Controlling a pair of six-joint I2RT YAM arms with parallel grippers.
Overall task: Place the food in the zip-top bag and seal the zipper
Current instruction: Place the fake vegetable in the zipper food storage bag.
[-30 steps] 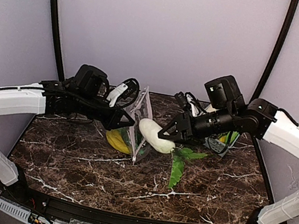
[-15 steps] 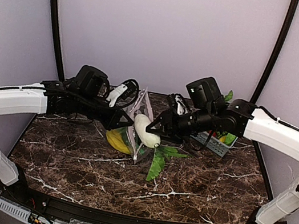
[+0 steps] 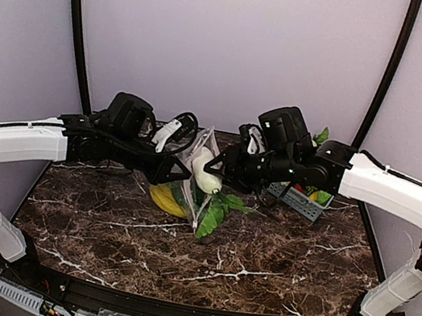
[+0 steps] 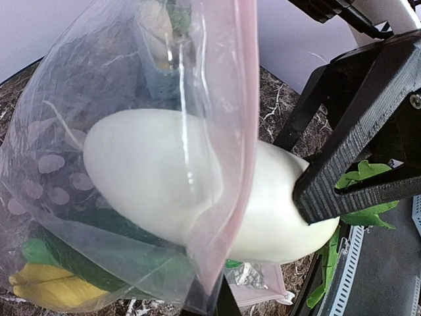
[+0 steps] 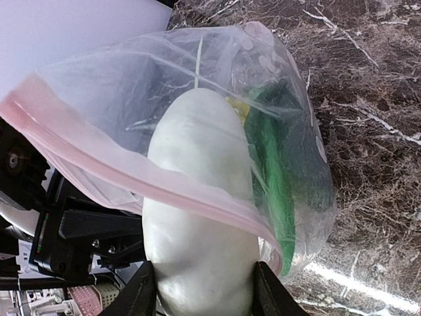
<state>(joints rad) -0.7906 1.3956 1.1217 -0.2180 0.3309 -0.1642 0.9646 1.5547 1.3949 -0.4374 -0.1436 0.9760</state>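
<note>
Zip-top bag (image 3: 201, 150) stands on edge mid-tabletop between the two arms, mouth toward the right arm. Left gripper (image 3: 178, 170) is pinched tight on the bag's mouth edge, holding it up. Right gripper (image 3: 221, 173) is clamped on the long white vegetable (image 3: 207, 172). Its front half is past the zipper (image 4: 231, 131), rear half outside.

Top view: the vegetable's green leaves (image 3: 213, 214) hang below the right gripper, outside the zip-top bag. I can't tell if the tips touch the tabletop (image 3: 272, 275). A blue-grey basket (image 3: 302, 200) sits behind the right arm toward the back right, with red, yellow and green bits in it, too small for me to name.

Left wrist view gives me the stacking inside: banana bunch (image 4: 46, 289) at the bottom, dark green vegetable (image 4: 99, 260) over it, white vegetable above both. One black right-gripper finger presses the vegetable's outer end.

Right wrist view only: both fingers (image 5: 141, 296) flank the vegetable's fat end, and the pink zipper strip drapes across its middle with the mouth open around it.

Surface: dark brown marble pattern with white veins. Room: pale lilac walls on three sides, black curved poles (image 3: 77, 20) at the back corners.
</note>
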